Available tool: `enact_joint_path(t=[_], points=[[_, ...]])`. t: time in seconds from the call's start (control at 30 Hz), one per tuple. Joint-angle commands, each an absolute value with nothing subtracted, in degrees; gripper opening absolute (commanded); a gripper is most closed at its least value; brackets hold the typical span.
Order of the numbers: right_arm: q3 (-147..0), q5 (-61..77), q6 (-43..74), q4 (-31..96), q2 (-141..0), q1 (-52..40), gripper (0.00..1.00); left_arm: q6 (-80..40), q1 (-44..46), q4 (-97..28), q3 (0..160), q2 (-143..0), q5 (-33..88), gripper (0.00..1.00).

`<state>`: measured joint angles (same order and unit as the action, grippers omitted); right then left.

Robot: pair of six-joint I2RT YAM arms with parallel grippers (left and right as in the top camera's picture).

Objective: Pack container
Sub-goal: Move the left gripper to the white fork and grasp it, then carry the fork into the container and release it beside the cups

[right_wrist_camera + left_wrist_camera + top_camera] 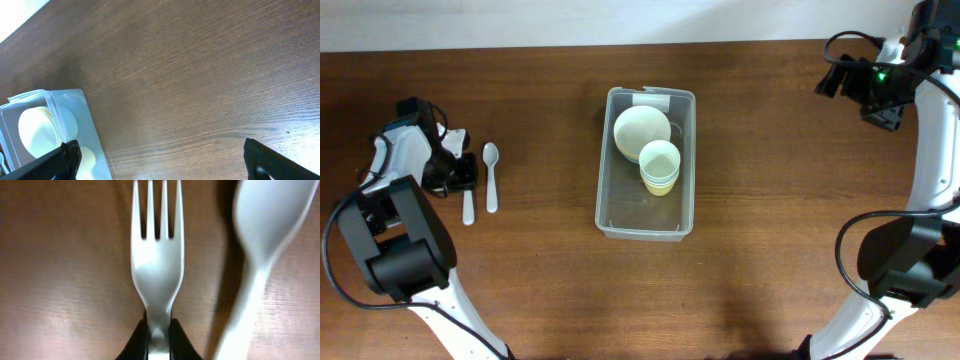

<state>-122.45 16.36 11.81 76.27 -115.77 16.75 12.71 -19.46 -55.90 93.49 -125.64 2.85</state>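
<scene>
The clear plastic container stands mid-table and holds a pale green bowl and stacked pastel cups. Its corner also shows in the right wrist view. A white plastic fork and a white spoon lie on the wood at the left. In the overhead view the fork lies beside the spoon. My left gripper is shut on the fork's handle, low at the table. My right gripper is open and empty, high at the far right, away from the container.
The brown wooden table spans the view, its back edge meeting a white wall. Both arms reach in from the front edge.
</scene>
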Motion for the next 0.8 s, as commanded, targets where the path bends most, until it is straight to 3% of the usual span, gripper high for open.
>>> enact_joint_path(t=[0.0, 0.23, 0.43, 0.57, 0.77], points=[[-122.8, 16.01, 11.66, 76.12, -115.55, 16.91, 0.99, 8.88, -19.2, -64.29, 102.56, -125.43, 4.43, 0.01], [-122.8, 16.01, 11.66, 76.12, -115.55, 16.91, 0.99, 9.52, -13.52, -87.05, 122.83, -116.53, 8.84, 0.01], [-122.8, 16.01, 11.66, 76.12, -115.55, 16.91, 0.99, 11.68, 1.58, -88.25, 123.15, -105.38, 9.32, 0.01], [-122.8, 16.01, 11.66, 76.12, -115.55, 16.91, 0.99, 10.57, 15.05, -90.85, 122.37, -104.51, 9.19, 0.01], [-122.8, 16.01, 11.66, 76.12, -115.55, 16.91, 0.99, 6.98, 25.87, -84.62, 113.45, -104.51, 6.24, 0.02]])
